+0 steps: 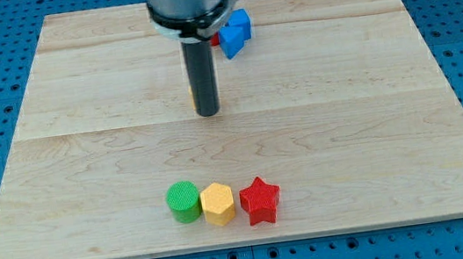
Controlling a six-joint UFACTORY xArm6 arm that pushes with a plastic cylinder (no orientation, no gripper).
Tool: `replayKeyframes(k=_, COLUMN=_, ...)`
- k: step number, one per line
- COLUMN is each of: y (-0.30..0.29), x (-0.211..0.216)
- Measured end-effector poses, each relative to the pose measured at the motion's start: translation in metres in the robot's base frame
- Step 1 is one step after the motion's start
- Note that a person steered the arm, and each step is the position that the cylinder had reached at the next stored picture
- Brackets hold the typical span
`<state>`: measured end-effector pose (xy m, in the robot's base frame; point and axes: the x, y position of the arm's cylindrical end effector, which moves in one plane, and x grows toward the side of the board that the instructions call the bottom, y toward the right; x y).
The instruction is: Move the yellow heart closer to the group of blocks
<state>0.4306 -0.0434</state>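
Wooden board (373,130): my bare tip (207,112), clamping nothing, hid most of the yellow heart (192,92); an off-centre shove risked it slipping aside.

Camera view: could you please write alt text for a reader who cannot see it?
My tip rests mid-board, a yellow sliver showing at its left edge. A green cylinder, yellow hexagon and red star line the bottom; a blue block sits top.

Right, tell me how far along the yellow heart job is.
Done: nothing visibly. In hand: my tip stands mid-board, with only a yellow sliver showing beside the rod, perhaps the heart. Left: pushing it up to the blue and red blocks near the view's top.
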Motion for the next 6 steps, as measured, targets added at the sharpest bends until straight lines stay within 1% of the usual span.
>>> replayKeyframes(k=1, y=-0.013, x=-0.012)
replayKeyframes(k=2, y=-0.004, x=-0.026)
replayKeyframes(k=4, y=0.004, x=-0.037)
replayKeyframes(k=5, y=0.034, x=-0.039)
replayKeyframes(k=6, y=0.035, x=-0.062)
